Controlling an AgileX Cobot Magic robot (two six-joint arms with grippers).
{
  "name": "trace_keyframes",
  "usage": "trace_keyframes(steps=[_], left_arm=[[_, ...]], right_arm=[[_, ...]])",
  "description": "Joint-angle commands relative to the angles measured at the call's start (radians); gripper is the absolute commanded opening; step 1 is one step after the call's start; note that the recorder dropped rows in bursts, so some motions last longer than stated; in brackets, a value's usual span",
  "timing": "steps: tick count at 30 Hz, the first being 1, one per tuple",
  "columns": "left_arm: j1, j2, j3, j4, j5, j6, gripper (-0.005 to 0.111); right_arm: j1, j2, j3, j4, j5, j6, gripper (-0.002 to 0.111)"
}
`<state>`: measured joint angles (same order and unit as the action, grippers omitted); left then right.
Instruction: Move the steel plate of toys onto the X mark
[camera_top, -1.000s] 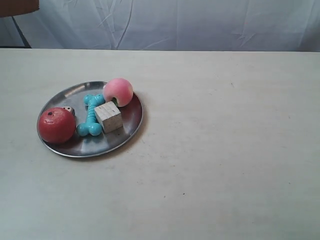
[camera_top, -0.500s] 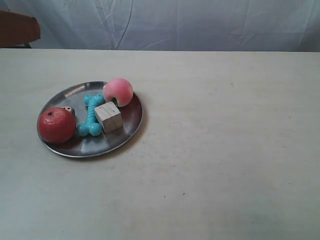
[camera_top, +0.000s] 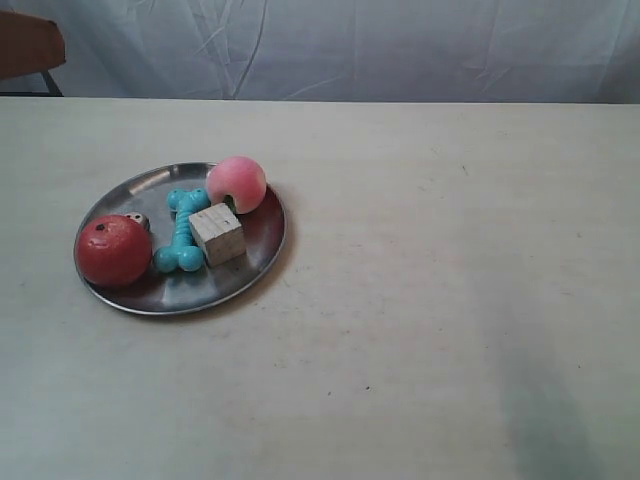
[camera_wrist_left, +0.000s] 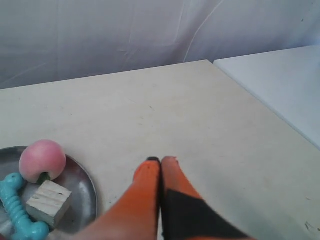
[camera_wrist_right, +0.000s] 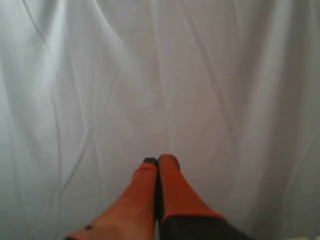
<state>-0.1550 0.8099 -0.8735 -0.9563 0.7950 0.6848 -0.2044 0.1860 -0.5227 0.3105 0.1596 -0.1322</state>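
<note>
The steel plate (camera_top: 140, 188) rests on the table at the exterior view's left. It holds a red ball (camera_top: 112, 250), a pink peach-like ball (camera_top: 237, 183), a turquoise bone (camera_top: 182, 232) and a pale wooden cube (camera_top: 217, 233). A tiny faint grey mark (camera_top: 463, 168) to the right of the plate may be the X mark; its shape is too small to tell. My left gripper (camera_wrist_left: 161, 161) is shut and empty above bare table, beside the plate (camera_wrist_left: 86, 184), peach (camera_wrist_left: 42, 160) and cube (camera_wrist_left: 48, 202). My right gripper (camera_wrist_right: 159, 159) is shut, facing only white cloth. The exterior view shows only my left gripper.
A white cloth backdrop (camera_top: 380, 45) hangs behind the table's far edge. My left gripper shows as a brown shape (camera_top: 28, 45) at the top left corner. The left wrist view shows a table edge (camera_wrist_left: 260, 111) with a paler surface (camera_wrist_left: 282, 82) beyond. A soft shadow (camera_top: 545, 420) lies at the lower right.
The brown shape at the top left has shifted down and then a little left. A shadow has appeared on the table at the lower right. Plate and toys have not moved.
</note>
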Motion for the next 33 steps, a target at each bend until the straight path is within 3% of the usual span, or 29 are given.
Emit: trace_keyframes(steps=[1, 12, 20, 24, 33], left_arm=[[-0.008, -0.007, 0.006, 0.007, -0.016, -0.009, 0.0], [-0.008, -0.007, 0.084, 0.0, -0.18, -0.017, 0.0], [-0.008, -0.007, 0.148, 0.002, -0.347, 0.005, 0.0], [-0.008, -0.007, 0.148, -0.004, -0.396, 0.005, 0.0], [-0.008, -0.007, 0.148, -0.009, -0.392, 0.005, 0.0]], right_arm=[[-0.005, -0.024, 0.213, -0.089, -0.231, -0.002, 0.0], [-0.005, -0.165, 0.517, -0.251, -0.263, -0.002, 0.0], [-0.005, -0.186, 0.523, -0.3, -0.141, -0.002, 0.0], [-0.005, -0.186, 0.523, -0.3, 0.006, -0.002, 0.0], [-0.005, -0.186, 0.523, -0.28, 0.068, -0.002, 0.0]])
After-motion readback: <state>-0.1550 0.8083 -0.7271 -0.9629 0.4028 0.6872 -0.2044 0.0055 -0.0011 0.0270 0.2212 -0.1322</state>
